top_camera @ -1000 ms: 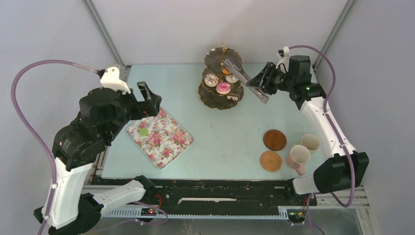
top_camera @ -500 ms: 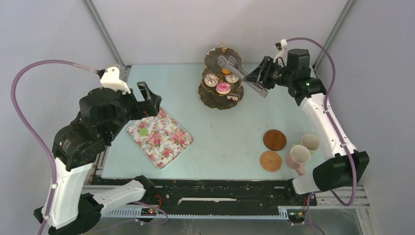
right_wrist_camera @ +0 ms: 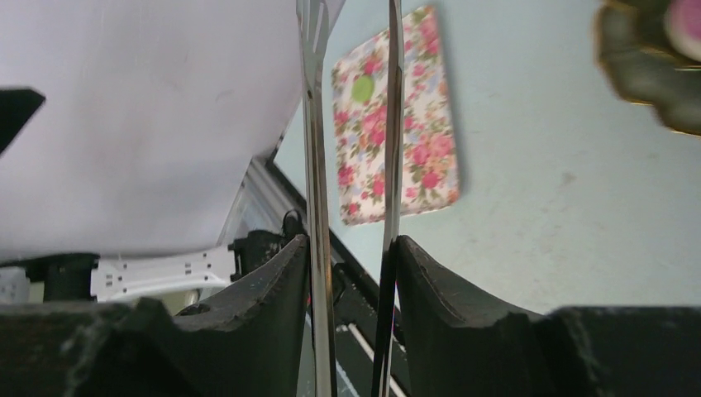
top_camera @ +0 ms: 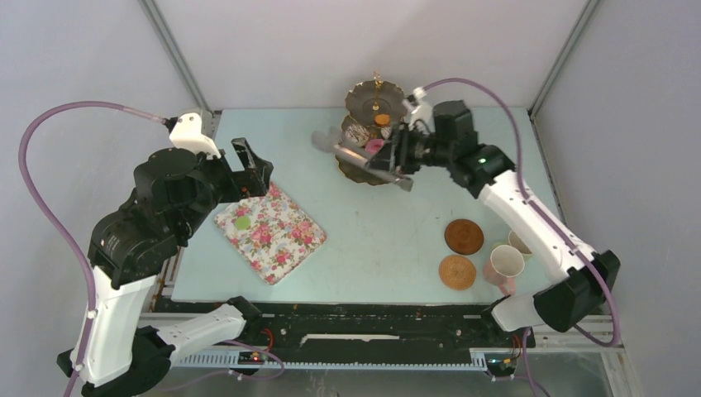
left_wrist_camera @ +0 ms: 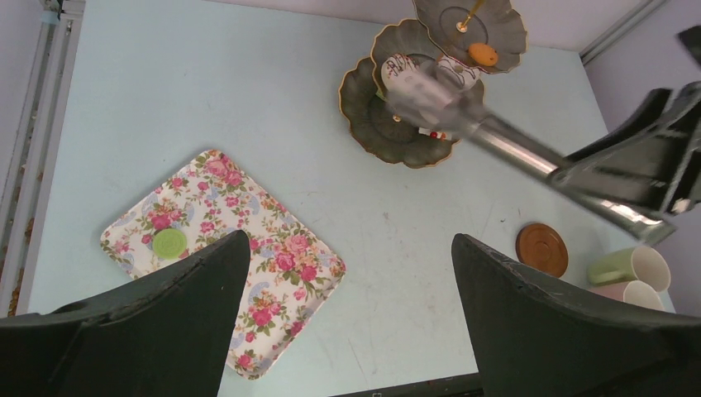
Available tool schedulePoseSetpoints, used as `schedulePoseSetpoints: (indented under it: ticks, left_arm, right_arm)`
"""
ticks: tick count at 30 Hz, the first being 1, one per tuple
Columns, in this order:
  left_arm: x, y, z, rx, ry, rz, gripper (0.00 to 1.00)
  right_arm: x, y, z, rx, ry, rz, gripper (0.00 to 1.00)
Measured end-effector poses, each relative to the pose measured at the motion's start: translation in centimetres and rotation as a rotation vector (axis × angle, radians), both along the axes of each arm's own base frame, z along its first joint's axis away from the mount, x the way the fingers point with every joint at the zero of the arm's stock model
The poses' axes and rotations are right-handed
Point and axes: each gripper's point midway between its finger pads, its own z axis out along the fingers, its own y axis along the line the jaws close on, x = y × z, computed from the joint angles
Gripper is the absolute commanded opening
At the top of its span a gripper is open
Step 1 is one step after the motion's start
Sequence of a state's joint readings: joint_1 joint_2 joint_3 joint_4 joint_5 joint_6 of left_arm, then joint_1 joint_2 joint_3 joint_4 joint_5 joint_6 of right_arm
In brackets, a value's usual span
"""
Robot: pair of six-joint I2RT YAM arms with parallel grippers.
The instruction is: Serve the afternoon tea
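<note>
A three-tier stand (top_camera: 364, 169) at the back holds an orange piece (top_camera: 381, 120), a white doughnut (top_camera: 356, 132) and a pink doughnut (top_camera: 374, 146). My right gripper (top_camera: 400, 157) is shut on long grey tongs (top_camera: 355, 154), held level over the stand with blurred tips pointing left. I cannot tell if the tips hold anything. The right wrist view shows the tong arms (right_wrist_camera: 308, 165) pinched between my fingers (right_wrist_camera: 273, 289). A green cake (top_camera: 241, 222) lies on the floral-print cloth (top_camera: 277, 236). My left gripper (top_camera: 252, 165) is open and empty above the cloth (left_wrist_camera: 273, 256).
Two brown coasters (top_camera: 464, 236) (top_camera: 457, 271) lie front right. A pink cup (top_camera: 503, 265) and a cream cup (top_camera: 524, 241) stand beside them near the table's right edge. The left wrist view shows the stand (left_wrist_camera: 372, 124) and tongs (left_wrist_camera: 512, 153).
My right arm has swung left with the tongs, from the stand's right side to across it, tips now past its left edge. The left arm has not moved.
</note>
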State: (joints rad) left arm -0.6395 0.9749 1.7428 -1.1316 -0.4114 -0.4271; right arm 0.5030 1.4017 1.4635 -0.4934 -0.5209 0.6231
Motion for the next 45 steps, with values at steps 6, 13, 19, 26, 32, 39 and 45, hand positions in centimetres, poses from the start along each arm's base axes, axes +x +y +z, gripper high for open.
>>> schedulePoseSetpoints:
  ticks: [6,13,19,26,32,39,45]
  left_arm:
    - [0.0,0.0,0.0,0.0,0.0,0.0,0.99]
    - [-0.7,0.6,0.2,0.003,0.004,0.005,0.99]
    - [-1.7,1.5,0.5,-0.012,-0.006,0.017,0.99]
    - [-2.3,2.2,0.2,-0.026,0.01,0.044,0.99]
    - [-3.0,2.8,0.2,-0.045,0.008,0.056,0.99]
    - [-3.1,2.8,0.0,-0.045,0.015,0.059,0.99]
    - [-3.3,3.0,-0.1,-0.041,0.018,0.061,0.99]
  right_arm:
    - [-2.5,7.5,-3.7,-0.044,0.016,0.161,0.44]
    - [-2.8,14.6,-9.5,-0.142,0.021,0.266,0.44]
    - [-1.9,19.7,-11.6,-0.166,-0.022,0.325,0.45]
    - [-1.7,22.7,-13.9,-0.193,-0.034,0.372,0.45]
    - [-1.4,24.9,-15.5,-0.222,-0.054,0.411,0.46]
    - [-2.2,26.5,-17.6,-0.281,-0.088,0.461,0.47]
    - [-2.9,27.3,-19.0,-0.319,-0.11,0.497,0.48]
